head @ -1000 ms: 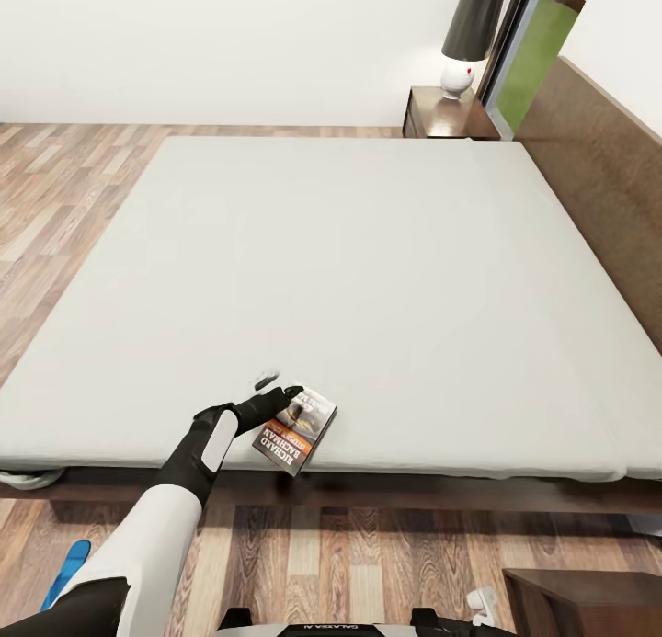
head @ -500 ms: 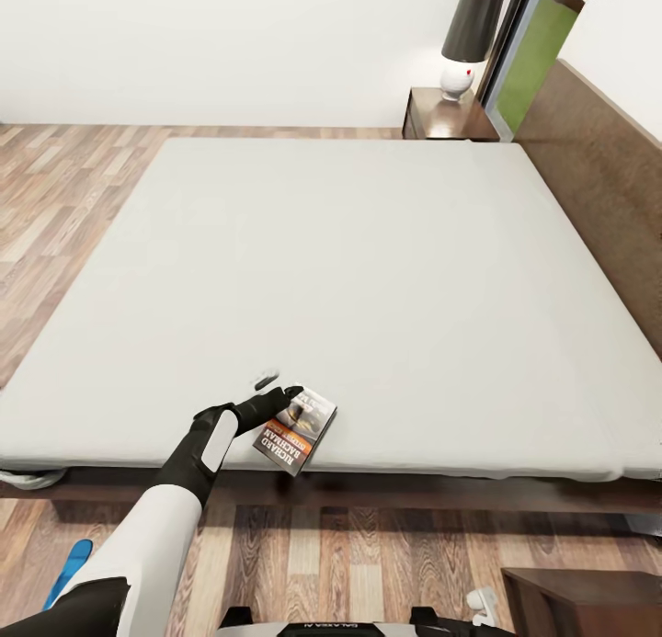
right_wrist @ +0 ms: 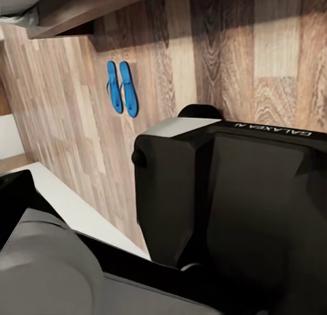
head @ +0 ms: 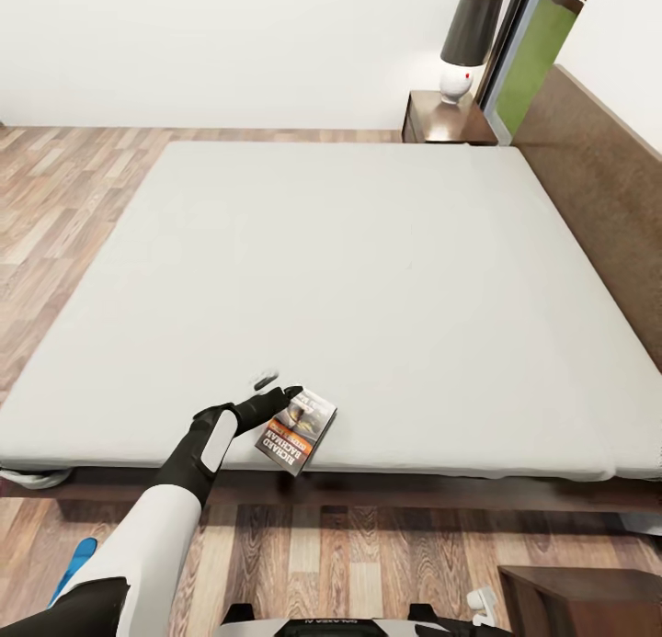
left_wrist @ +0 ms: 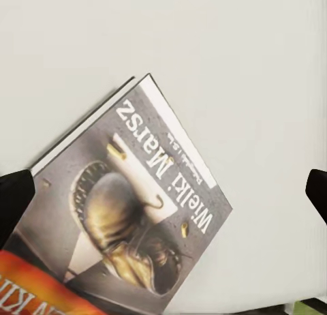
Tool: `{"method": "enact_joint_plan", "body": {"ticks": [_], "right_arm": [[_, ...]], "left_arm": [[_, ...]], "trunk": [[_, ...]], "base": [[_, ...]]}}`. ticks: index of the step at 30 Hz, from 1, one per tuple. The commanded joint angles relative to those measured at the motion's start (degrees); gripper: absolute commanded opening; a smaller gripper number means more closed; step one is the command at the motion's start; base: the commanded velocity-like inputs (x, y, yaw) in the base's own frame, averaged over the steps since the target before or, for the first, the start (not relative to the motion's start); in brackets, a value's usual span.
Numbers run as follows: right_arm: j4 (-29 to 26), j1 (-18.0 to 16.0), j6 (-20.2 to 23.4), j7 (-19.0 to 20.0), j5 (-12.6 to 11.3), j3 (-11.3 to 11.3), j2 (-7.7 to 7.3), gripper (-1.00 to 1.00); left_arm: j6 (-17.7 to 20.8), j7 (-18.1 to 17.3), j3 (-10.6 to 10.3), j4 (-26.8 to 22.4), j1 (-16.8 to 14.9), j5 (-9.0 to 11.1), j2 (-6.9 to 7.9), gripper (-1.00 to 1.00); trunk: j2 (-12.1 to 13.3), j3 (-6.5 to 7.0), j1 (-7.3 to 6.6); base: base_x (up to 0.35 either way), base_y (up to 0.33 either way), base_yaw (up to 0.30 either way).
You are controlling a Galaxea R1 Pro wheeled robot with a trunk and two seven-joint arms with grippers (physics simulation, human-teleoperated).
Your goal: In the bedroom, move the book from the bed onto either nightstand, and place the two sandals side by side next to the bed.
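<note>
The book lies flat on the bed, at the mattress edge nearest the robot, one corner poking just past that edge. Its cover faces up, with an orange band and white lettering in the head view and a grey picture under the words "Wielki Marsz" in the left wrist view. The left gripper sits over the book's far corner, its dark fingers spread wide with the cover lying loose between them, gripping nothing. At the bed's far corner, beside the headboard, stands the nightstand with a lamp on top. The two sandals lie side by side on the plank floor near the bed frame. Whether the right gripper is spread or clenched cannot be told.
</note>
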Motion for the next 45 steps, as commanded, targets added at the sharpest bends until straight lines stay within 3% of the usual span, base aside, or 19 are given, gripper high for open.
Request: {"method": "enact_joint_plan", "body": {"ticks": [1,45], "right_arm": [[-0.03,-0.01,0.52,-0.01,-0.60,0.28,-0.08,1.00],[-0.03,-0.01,0.53,-0.01,-0.60,0.38,-0.08,1.00]], "left_arm": [[0.51,-0.16,0.37,-0.05,-0.02,0.20,-0.08,1.00],[0.51,-0.16,0.46,-0.06,-0.06,0.20,0.01,1.00]], "trunk": [[0.39,0.15,-0.22],[18.04,8.05,-9.89]], "base": [[0.000,0.000,0.000],[0.000,0.000,0.000]]}}
